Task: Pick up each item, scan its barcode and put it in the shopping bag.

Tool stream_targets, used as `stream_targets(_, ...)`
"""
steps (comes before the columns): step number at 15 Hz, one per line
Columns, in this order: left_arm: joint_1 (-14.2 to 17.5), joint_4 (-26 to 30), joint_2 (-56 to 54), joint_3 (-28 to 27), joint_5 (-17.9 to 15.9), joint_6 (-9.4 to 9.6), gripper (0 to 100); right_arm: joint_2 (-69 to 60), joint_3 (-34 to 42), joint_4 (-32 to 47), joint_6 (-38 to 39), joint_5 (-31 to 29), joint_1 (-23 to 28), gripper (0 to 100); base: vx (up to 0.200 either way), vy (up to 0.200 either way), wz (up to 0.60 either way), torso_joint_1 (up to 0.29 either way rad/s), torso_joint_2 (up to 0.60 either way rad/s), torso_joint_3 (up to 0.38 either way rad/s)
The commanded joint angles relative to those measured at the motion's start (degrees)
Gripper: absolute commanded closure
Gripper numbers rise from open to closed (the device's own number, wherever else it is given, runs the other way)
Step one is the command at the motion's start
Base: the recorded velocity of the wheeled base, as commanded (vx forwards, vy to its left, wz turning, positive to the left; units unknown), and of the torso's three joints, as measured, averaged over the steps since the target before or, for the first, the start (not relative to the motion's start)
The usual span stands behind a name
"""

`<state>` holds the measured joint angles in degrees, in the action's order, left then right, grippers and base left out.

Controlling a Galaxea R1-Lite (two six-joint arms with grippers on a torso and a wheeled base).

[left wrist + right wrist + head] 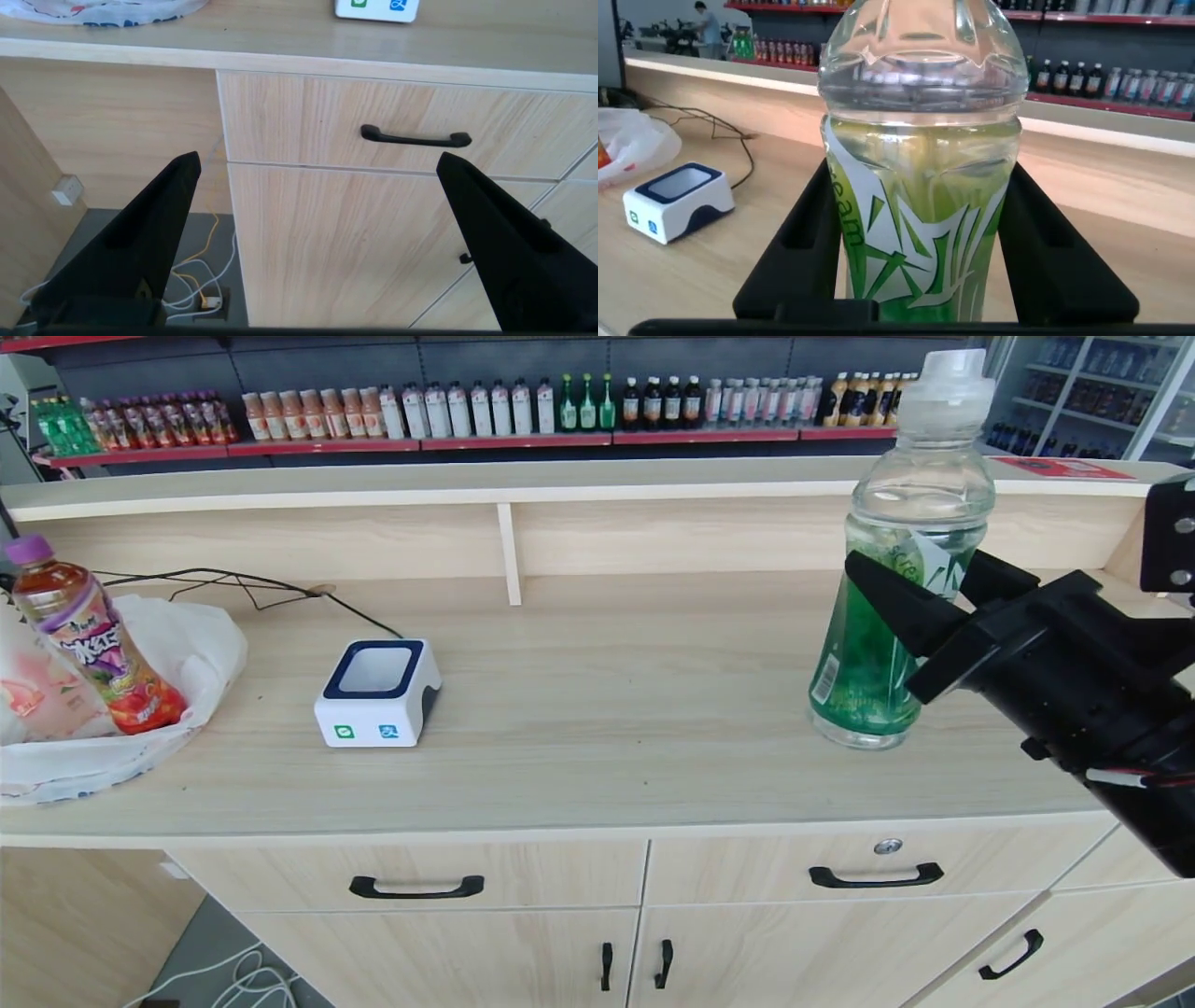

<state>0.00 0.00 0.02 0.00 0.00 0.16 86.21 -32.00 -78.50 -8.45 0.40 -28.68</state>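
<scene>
The clear plastic bottle with a green label and a pale translucent cap [864,681] is held upright at the right of the head view, its base in the air above the light wood counter [607,728]. The right gripper [920,574] comes in from the right edge of that frame, and its black fingers [896,597] close on the bottle at label height, one on each side. In the right wrist view both fingers [799,252] lie against the sides of the label, with the bottle [920,243] between them.

Well apart from the bottle, left of centre in the head view, sits a white box scanner with a dark blue frame around its window [378,693]. A black cable [233,581] runs from behind it toward the upper left. At the left edge lies the white plastic shopping bag [182,649], and a bottle of reddish-brown drink with a purple cap [93,644] leans inside it.

The left gripper [322,233] hangs a little above counter height in front of the pale wood drawers, spread wide, holding nothing. A black drawer handle [416,137] shows between its fingers [140,243].

Along the top of the head view a red shelf carries a row of bottles [560,406].
</scene>
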Motion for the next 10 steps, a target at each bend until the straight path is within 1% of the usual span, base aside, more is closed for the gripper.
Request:
stream_targets(1, 0.00, 0.00, -0.02, 0.00, 0.00, 0.02, 0, 0.36, 0.62, 0.01, 0.01, -0.05, 0.30, 100, 0.000, 0.000, 0.00, 0.000, 0.00, 0.000)
stream_targets(2, 0.00, 0.00, -0.02, 0.00, 0.00, 0.02, 0, 0.80, 0.62, 0.01, 0.01, 0.04, 0.38, 100, 0.000, 0.000, 0.00, 0.000, 0.00, 0.000)
stream_targets(7, 0.00, 0.00, -0.02, 0.00, 0.00, -0.07, 0, 0.54, 3.00, -0.17, 0.19, 0.04, 1.00, 100, 0.000, 0.200, 0.00, 0.000, 0.00, 0.004)
stream_targets(10, 0.00, 0.00, -0.02, 0.00, 0.00, -0.07, 0, 0.80, 3.17, -0.08, 0.98, 0.04, 1.00, 100, 0.000, 0.200, 0.00, 0.017, 0.01, -0.001)
